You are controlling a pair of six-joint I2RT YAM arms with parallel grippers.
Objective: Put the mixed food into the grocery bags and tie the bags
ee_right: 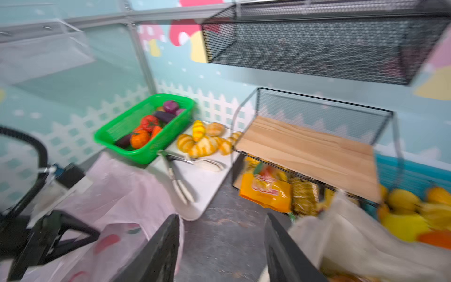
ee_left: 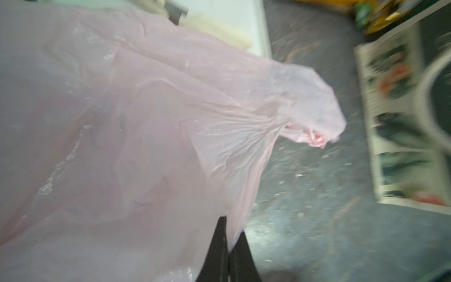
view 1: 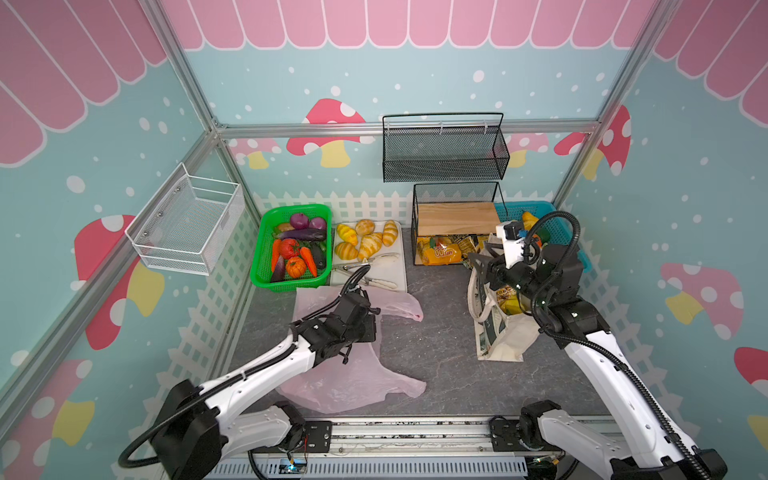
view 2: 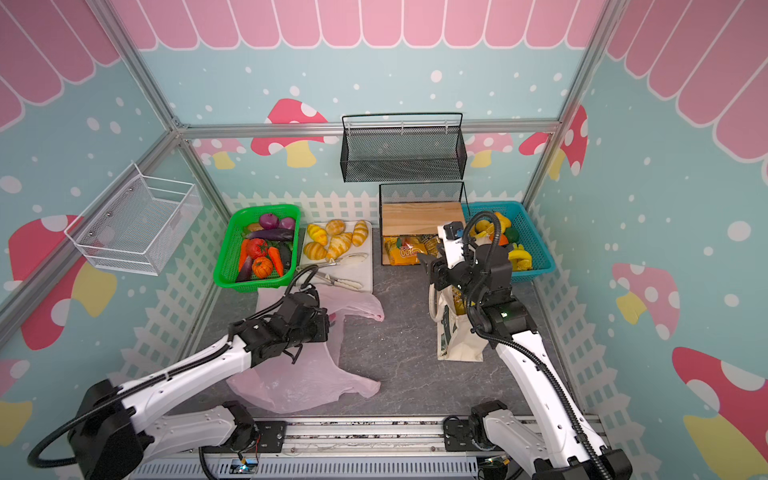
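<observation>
Currently the left gripper (ee_left: pixel 228 229) is seen pressed together on an edge of the pink plastic bag (view 1: pixel 357 382). One fold of the bag is raised off the counter (view 1: pixel 436 345), while the rest is spread flat in front of the green basket (view 1: pixel 258 257). The tomato (view 1: pixel 289 248), pumpkin (view 1: pixel 295 266), carrot (view 1: pixel 308 259) and eggplant (view 1: pixel 300 235) are all kept in that basket, at the back left of the counter. The right gripper (ee_right: pixel 222 217) is held with its fingers spread and nothing between them, just beside the mouth of the canvas tote (view 1: pixel 505 336). The tote is stood upright on the right side, well apart from the pink bag. Something yellow is seen inside the tote, though what it is cannot be told. An orange-yellow snack packet (view 1: pixel 442 252) is seen under the wooden shelf (view 1: pixel 457 216) of the black wire rack (view 1: pixel 453 193), just behind the tote.
</observation>
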